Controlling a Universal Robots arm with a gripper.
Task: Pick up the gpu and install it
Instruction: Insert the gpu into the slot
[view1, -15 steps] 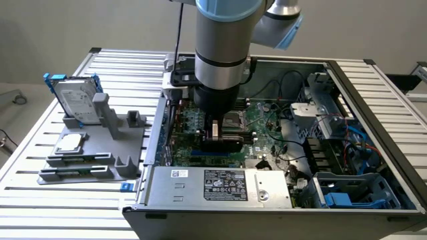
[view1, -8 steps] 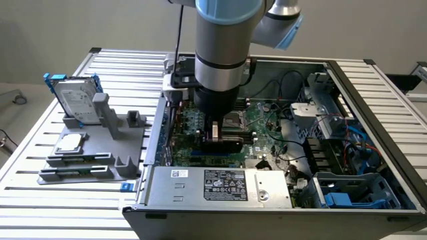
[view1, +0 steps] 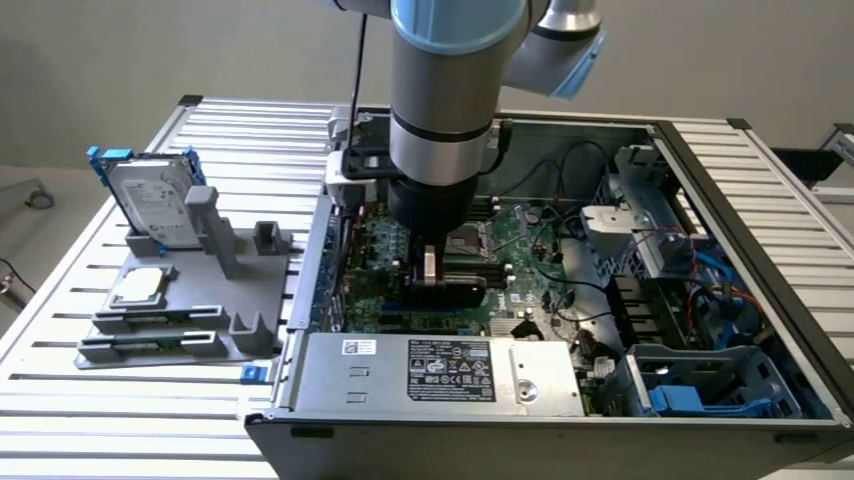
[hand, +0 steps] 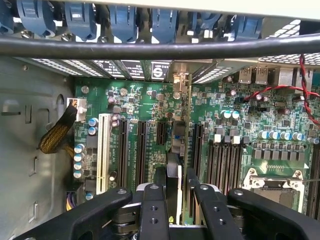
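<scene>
Gpu (view1: 443, 292) is held upright and edge-on inside the open computer case (view1: 798, 330), low over the green motherboard (view1: 534, 250). It is clamped between the two fingers (hand: 152, 210) of the pincer (view1: 438, 276), which are closed against its flat faces. In the wrist view the card (hand: 176, 145) is seen as a thin strip running away from the pincer (hand: 178, 197). It is lined up along the row of long black expansion slots (hand: 141, 150), with its metal end toward the case's rear wall. Whether its lower edge is seated in a slot cannot be told. A white slot (hand: 104, 150) lies further to one side of the black ones, and the empty processor socket (hand: 272, 182) is seen on the other side, near the memory slots.

In the exterior view a silver power supply (view1: 441, 368) with a dark label is seen at the near end of the case. Outside the case, at the exterior view's left, a grey holder (view1: 214, 300) rests on the slatted metal surface (view1: 80, 400). It carries a hard drive (view1: 144, 195) in a blue frame, stood on edge, and a small square processor chip (view1: 140, 287), lying flat.
</scene>
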